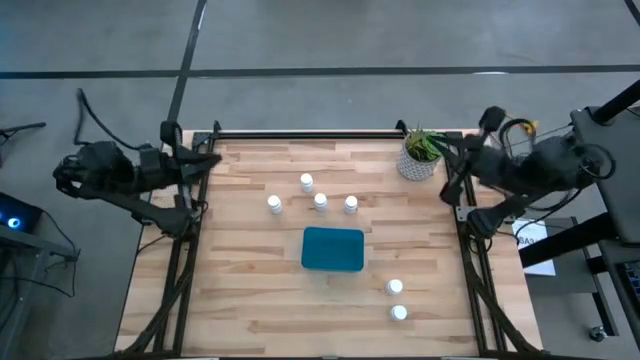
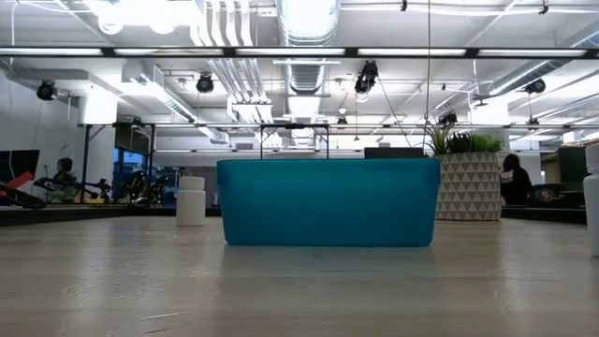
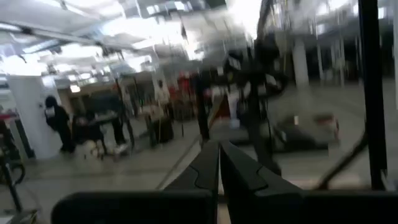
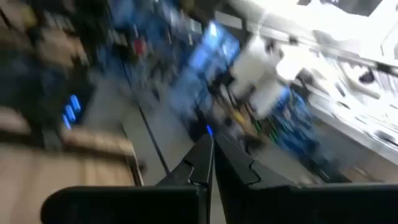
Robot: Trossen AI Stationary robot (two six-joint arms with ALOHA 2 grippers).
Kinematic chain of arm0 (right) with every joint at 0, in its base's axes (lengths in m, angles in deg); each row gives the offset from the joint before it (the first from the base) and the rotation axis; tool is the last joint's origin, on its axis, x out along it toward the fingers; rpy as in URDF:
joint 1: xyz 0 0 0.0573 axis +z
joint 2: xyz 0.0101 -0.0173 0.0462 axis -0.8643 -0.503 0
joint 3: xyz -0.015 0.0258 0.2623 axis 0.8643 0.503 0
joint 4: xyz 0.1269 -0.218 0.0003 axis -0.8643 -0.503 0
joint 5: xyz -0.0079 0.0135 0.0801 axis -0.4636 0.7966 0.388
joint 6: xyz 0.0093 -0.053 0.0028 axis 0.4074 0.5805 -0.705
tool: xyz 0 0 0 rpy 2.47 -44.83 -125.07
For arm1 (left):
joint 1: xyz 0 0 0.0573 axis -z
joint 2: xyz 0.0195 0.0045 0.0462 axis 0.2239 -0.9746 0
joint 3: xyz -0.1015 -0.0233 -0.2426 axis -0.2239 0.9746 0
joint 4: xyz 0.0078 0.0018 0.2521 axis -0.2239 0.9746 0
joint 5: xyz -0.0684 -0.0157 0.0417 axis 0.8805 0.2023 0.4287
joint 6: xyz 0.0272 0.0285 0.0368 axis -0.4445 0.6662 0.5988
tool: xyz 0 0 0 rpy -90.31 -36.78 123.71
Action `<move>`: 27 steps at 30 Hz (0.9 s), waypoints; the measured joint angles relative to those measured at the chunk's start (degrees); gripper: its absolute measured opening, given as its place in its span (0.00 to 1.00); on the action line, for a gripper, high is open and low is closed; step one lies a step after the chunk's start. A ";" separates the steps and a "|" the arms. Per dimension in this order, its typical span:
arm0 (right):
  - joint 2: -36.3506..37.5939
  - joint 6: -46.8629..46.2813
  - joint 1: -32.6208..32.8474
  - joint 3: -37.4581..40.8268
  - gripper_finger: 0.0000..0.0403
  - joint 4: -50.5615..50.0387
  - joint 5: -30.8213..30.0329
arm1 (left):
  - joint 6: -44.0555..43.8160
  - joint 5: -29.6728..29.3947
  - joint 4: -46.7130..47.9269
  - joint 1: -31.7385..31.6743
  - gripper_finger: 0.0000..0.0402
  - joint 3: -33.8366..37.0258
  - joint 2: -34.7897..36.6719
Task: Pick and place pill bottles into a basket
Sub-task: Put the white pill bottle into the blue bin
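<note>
The teal basket (image 1: 333, 249) (image 2: 328, 201) stands on the middle of the wooden table. Several white pill bottles stand upright behind it, among them one (image 1: 306, 182), another (image 1: 274, 204) and a third (image 1: 351, 204). Two more stand near the front right (image 1: 395, 288) (image 1: 399, 313). In the low view, one bottle (image 2: 191, 201) shows left of the basket. My left gripper (image 1: 210, 158) (image 3: 219, 152) is raised at the table's far left corner, shut and holding nothing. My right gripper (image 1: 458, 152) (image 4: 211, 146) is raised at the far right corner, also shut and holding nothing.
A white patterned plant pot (image 1: 420, 162) (image 2: 465, 187) with a green plant stands at the far right corner, close to my right gripper. The table's frame rails (image 1: 300, 133) run along its far edge and sides. Bare wood (image 1: 250, 300) lies in front of the basket.
</note>
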 joint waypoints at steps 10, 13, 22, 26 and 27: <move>-13.27 -4.58 -1.01 -12.63 0.02 -10.72 -3.47 | -9.97 1.92 -3.45 0.04 0.00 6.87 -2.80; -16.47 -9.05 -3.26 -17.23 0.02 -14.02 -2.83 | -7.11 7.48 -9.94 0.04 0.00 8.59 -7.04; -26.10 -30.23 -15.76 -30.99 0.02 -44.83 15.91 | -3.16 18.03 -21.86 0.09 0.00 10.29 -15.78; -29.11 -31.73 -19.32 -32.08 0.02 -50.37 15.90 | -3.90 13.49 -19.52 0.07 0.00 12.28 -17.29; -29.56 -31.75 -19.96 -32.00 0.02 -50.22 15.92 | -4.12 11.48 -19.28 0.14 0.00 12.77 -17.39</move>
